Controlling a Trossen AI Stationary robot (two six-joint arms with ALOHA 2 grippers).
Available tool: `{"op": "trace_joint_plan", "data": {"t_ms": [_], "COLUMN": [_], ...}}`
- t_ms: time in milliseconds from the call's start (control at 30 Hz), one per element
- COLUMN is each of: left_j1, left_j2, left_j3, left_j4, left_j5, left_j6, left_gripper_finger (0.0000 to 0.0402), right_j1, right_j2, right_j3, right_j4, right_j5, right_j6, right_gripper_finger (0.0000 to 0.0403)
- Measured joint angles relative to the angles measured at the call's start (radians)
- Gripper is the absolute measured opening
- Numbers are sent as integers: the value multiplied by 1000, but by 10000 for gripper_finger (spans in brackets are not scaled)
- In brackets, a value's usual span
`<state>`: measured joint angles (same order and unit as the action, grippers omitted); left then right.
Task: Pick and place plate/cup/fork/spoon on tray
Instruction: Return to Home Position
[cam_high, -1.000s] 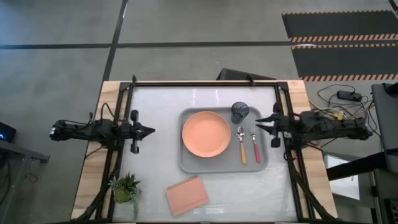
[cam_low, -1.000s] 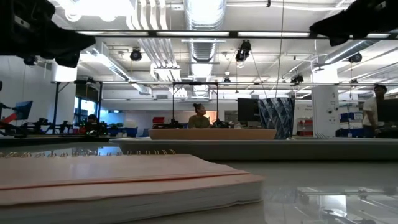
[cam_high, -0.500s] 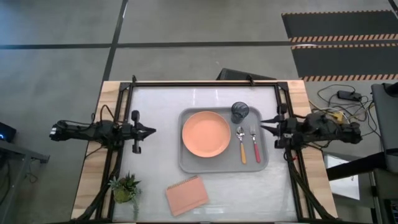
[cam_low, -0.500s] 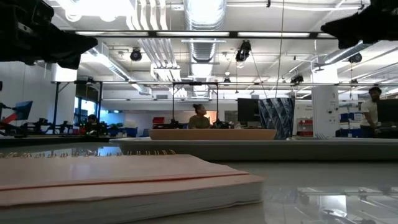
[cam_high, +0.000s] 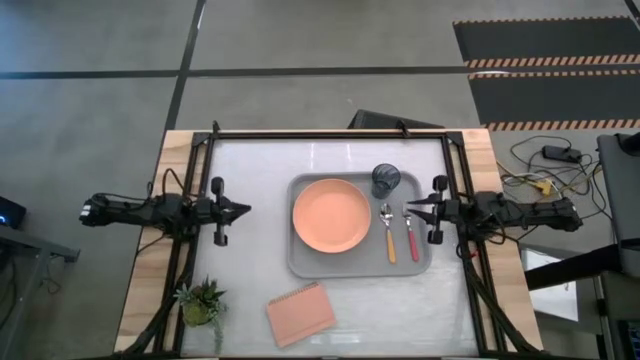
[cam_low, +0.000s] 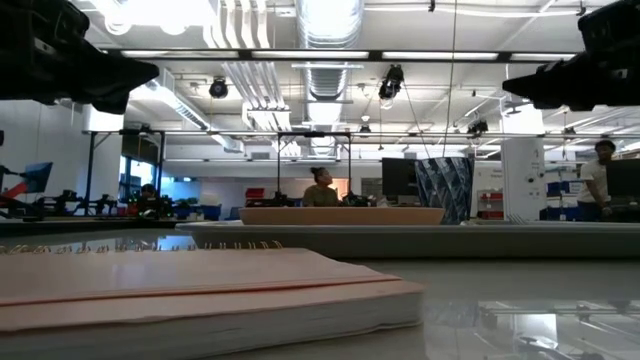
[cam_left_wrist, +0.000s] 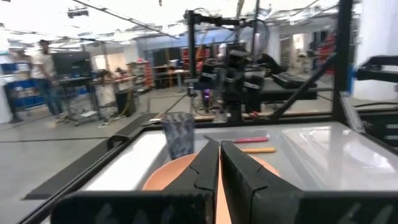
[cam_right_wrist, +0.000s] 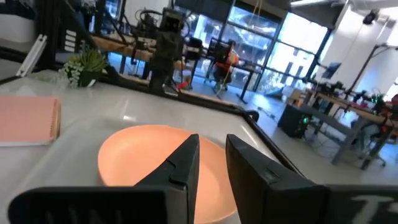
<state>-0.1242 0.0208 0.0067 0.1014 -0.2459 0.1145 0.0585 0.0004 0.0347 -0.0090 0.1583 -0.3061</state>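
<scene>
The light-grey tray (cam_high: 300, 262) lies right of the table's middle. On it rest the salmon-orange plate (cam_high: 331, 215), the dark cup (cam_high: 386, 180) upright at the far side, the orange-handled spoon (cam_high: 389, 232) and the red-pink-handled fork (cam_high: 411, 230). My right gripper (cam_high: 407, 208) hovers over the tray's right edge, above the fork's tines, open by a narrow gap (cam_right_wrist: 211, 162) and empty. My left gripper (cam_high: 244, 209) waits left of the tray, shut (cam_left_wrist: 219, 168) and empty, pointing at the plate (cam_left_wrist: 177, 173).
A salmon-pink notebook (cam_high: 300, 313) lies near the front edge, and a small potted plant (cam_high: 201, 301) stands at the front left. A black frame (cam_high: 330, 133) runs around the table. The room behind holds people and benches.
My right gripper has turned about its own axis and come down a little. It first drew back toward the table's right edge, then came forward again over the tray's right edge. The things on the tray have not moved.
</scene>
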Motion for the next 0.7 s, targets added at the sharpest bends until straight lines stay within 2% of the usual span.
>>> {"op": "trace_joint_plan", "data": {"t_ms": [233,700], "left_j1": [0,0], "left_j2": [7,25], "left_j3": [-1,-2], "left_j4": [-7,-6], "left_j5": [-21,-21], "left_j6": [1,1], "left_gripper_finger": [0,0], "right_j1": [0,0], "right_j2": [26,47], "right_j3": [-22,-23], "right_j4": [47,47], "right_j5": [-5,-2], "right_j6": [9,159], "right_gripper_finger": [70,71]}}
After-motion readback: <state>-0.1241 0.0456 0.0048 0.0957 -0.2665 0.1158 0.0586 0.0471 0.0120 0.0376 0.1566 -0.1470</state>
